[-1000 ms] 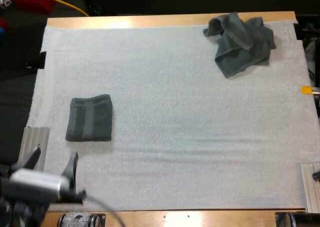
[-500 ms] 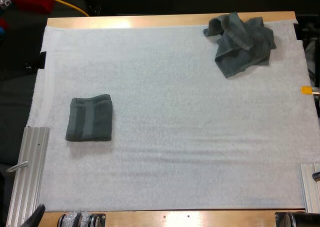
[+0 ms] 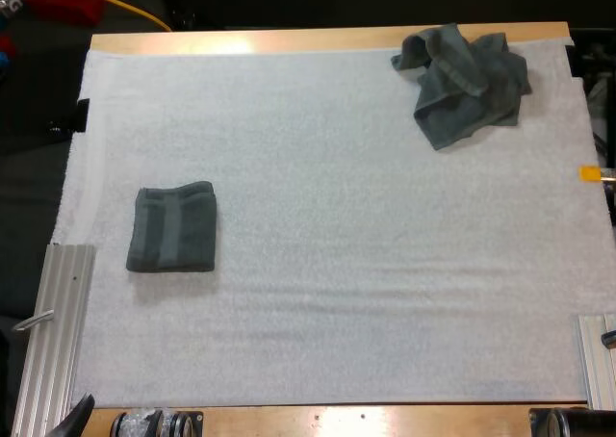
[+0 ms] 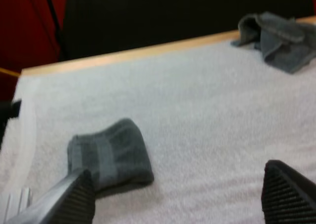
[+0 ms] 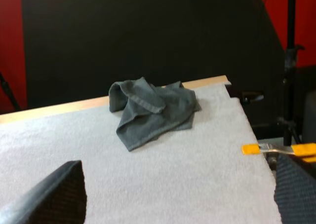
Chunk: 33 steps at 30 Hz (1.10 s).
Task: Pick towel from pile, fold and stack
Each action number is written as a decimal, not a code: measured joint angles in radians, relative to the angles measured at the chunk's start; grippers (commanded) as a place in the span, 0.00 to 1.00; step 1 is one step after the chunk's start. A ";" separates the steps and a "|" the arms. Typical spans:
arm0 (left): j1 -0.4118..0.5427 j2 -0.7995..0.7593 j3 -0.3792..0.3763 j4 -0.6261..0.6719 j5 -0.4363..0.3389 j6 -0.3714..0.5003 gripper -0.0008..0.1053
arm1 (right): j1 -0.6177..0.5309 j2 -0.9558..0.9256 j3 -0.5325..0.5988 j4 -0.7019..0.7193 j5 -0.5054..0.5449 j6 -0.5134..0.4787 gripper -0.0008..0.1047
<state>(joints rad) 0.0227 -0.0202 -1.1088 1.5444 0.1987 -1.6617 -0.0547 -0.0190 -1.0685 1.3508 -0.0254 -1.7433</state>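
Left wrist view: my left gripper (image 4: 177, 200) hangs over the white mat (image 4: 207, 115) with its two black fingers (image 4: 69, 202) standing wide apart, holding nothing and touching nothing. The folded towel (image 4: 111, 154) lies flat on the mat just ahead of one finger, outside the gap. The crumpled towel (image 4: 279, 36) sits far ahead, by the wooden table (image 4: 138, 54) edge.

Right wrist view: my right gripper (image 5: 175, 194) is spread just as wide, with nothing between its fingers (image 5: 54, 194). The crumpled towel lies well ahead of it in a loose heap near the mat's far edge.

High view: one dark fingertip (image 3: 79, 413) of the left gripper pokes in at the table's near edge. The folded towel rests ahead of it, and the crumpled towel lies far across the mat, well apart from the folded one.
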 measured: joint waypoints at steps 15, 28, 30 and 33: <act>0.000 0.004 0.382 -0.348 -0.044 0.007 0.64 | 0.000 0.002 0.259 -0.280 0.002 0.000 0.72; 0.000 0.006 0.586 -0.481 -0.046 0.008 0.64 | 0.000 0.004 0.520 -0.287 0.002 0.001 0.72; 0.000 0.006 0.597 -0.506 -0.049 0.009 0.64 | 0.000 0.006 0.542 -0.287 0.002 0.003 0.72; 0.000 0.008 0.599 -0.513 -0.048 0.009 0.64 | 0.000 0.006 0.543 -0.297 0.002 0.003 0.72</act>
<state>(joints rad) 0.0227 -0.0123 -0.5098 1.0311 0.1502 -1.6523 -0.0547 -0.0131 -0.5260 1.0543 -0.0229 -1.7407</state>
